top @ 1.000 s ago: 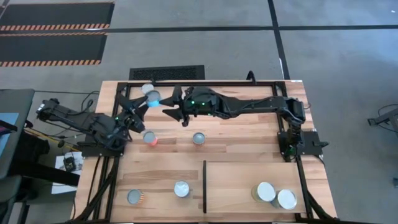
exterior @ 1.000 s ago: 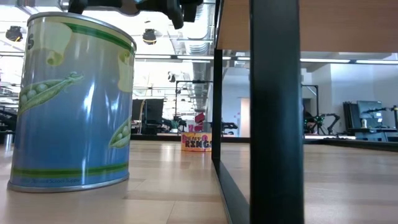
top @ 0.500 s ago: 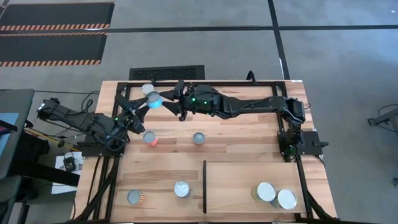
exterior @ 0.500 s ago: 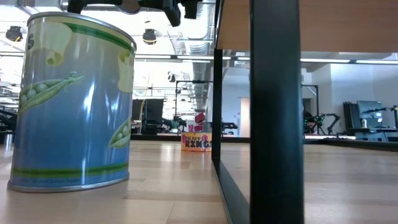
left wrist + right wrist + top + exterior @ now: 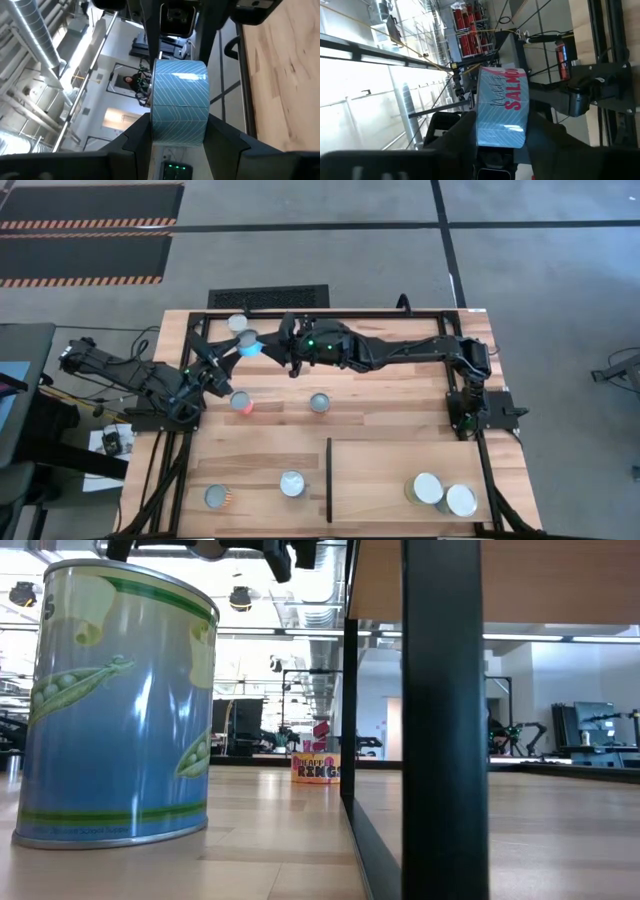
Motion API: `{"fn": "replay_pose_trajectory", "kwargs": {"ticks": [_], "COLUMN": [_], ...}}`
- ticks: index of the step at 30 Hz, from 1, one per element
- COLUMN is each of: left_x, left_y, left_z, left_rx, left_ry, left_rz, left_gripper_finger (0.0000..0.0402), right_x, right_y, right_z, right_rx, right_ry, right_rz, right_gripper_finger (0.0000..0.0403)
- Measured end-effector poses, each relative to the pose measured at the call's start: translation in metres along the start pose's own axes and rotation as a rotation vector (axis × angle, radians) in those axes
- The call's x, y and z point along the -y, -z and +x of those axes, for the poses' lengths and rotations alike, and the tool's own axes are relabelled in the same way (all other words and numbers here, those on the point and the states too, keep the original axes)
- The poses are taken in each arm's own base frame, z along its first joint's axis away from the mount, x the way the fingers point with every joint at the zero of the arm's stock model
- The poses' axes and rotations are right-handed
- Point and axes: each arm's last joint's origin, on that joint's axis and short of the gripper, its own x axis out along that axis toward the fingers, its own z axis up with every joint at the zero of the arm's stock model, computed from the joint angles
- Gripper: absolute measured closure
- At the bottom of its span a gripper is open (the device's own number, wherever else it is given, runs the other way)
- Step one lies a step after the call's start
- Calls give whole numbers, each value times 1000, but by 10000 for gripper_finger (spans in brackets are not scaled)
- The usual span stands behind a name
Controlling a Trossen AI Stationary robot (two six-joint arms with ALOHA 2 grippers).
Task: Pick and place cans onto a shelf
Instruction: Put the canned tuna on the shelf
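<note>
Over the last second the right end effector (image 5: pixel 268 346) has stayed almost in place and closed its fingers, so both now grip the same blue can (image 5: pixel 248 344) above the desk's (image 5: pixel 400 405) far left part. In the left wrist view the blue can (image 5: pixel 179 102) sits clamped between the left fingers (image 5: pixel 138 134); in the right wrist view it reads "SALMON" (image 5: pixel 502 106). Another can (image 5: pixel 237 323) stands just behind it. Two cans (image 5: pixel 428 487) stand touching on the shelf (image 5: pixel 380 470), right of its black divider (image 5: pixel 328 478).
</note>
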Motion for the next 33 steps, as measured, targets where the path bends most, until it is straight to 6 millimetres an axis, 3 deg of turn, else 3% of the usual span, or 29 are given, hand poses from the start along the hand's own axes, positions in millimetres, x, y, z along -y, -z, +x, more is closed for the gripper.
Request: {"fn": "replay_pose_trajectory", "kwargs": {"ticks": [6, 14, 23, 28, 33], "left_x": [1, 1, -10, -39, -72], "left_y": [0, -2, -2, 2, 24], "left_z": [0, 0, -2, -10, -29], "left_rx": [4, 42, 21, 46, 140], "left_ry": [5, 19, -8, -48, -72], "left_rz": [7, -25, -45, -300, -675], "left_gripper_finger": [271, 177, 186, 197, 228], "right_x": [0, 0, -4, -17, -48], "right_y": [0, 0, -14, -37, -63], "right_z": [0, 0, 1, -3, -35], "right_rx": [-5, -24, 3, -10, -152], "right_ry": [13, 13, -6, 8, 120], "right_rz": [-29, -84, -149, -281, -486], "right_gripper_finger": [278, 272, 271, 271, 271]}}
